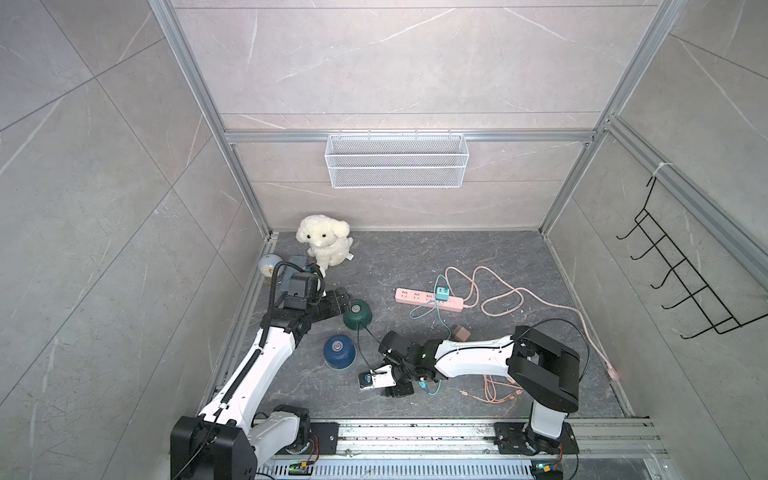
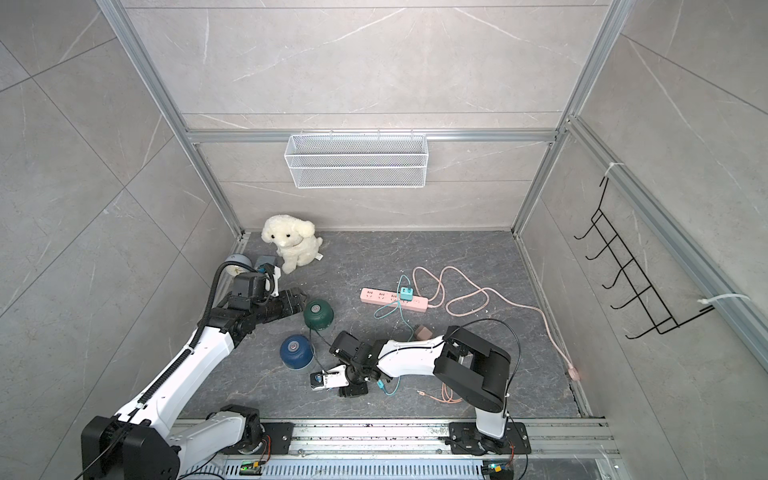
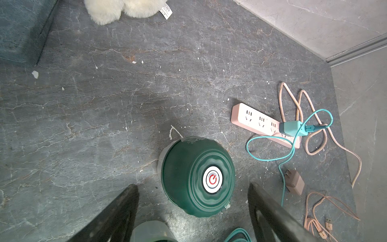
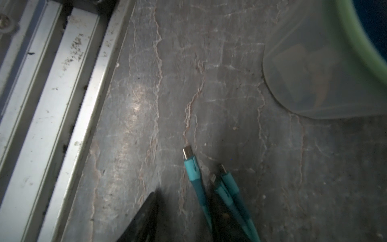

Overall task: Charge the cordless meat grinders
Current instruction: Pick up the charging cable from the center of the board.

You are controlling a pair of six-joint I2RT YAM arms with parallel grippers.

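The dark green grinder stands upright on the floor, its silver hub with a red power mark facing up. My left gripper is open just beside it, one finger on each side, touching nothing. The dark blue grinder stands nearer the front. My right gripper hangs low over the floor beside it, jaws apart. Teal cable plugs lie along one of its fingers. I cannot tell whether they are gripped. The blue grinder's translucent cup shows close by.
A pink power strip holds a teal charger. A brown adapter and loose pink cables lie near the right arm. A plush dog and a pale blue clock sit at the back left. The front rail is close.
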